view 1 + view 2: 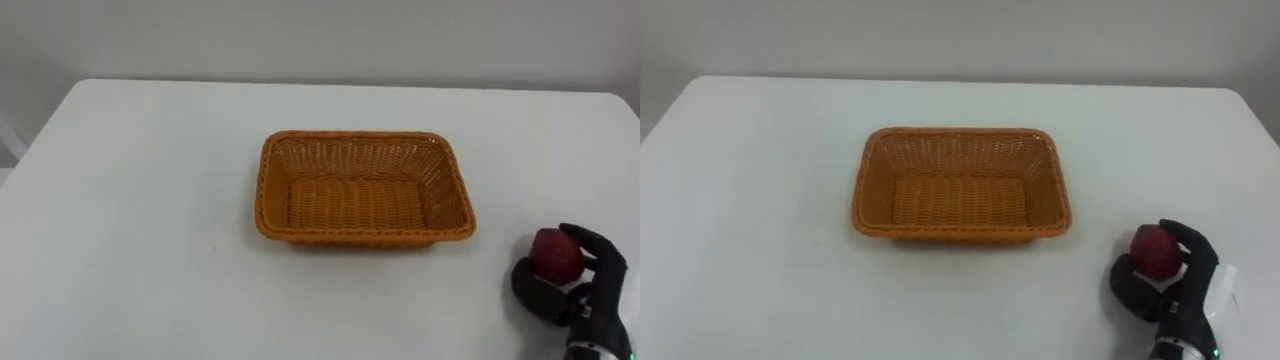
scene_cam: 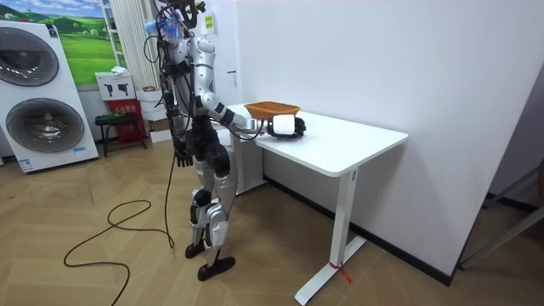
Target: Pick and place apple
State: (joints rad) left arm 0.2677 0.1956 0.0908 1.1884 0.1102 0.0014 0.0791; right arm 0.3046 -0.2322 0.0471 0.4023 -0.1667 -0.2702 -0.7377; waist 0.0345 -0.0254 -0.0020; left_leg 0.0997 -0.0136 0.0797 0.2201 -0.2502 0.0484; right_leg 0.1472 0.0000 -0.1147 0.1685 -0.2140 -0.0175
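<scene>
The robot's left hand (image 2: 181, 158) was hung idle at its side, its fingers too small to be read. A white rectangular table (image 1: 120, 200) was spread before it. Near the middle, a shallow orange woven wicker basket (image 1: 362, 188) was set open and empty, ready to be filled. Well apart from it, at lower right, a round dark red apple (image 1: 556, 255) was clasped in the curled fingers of the black right hand (image 1: 575, 300), apparently for carrying to the basket.

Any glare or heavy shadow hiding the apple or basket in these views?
Left eye view: even light, no glare; the basket casts only a faint shadow on the table. The apple in the right hand is plainly lit. Room view: no glare either.
</scene>
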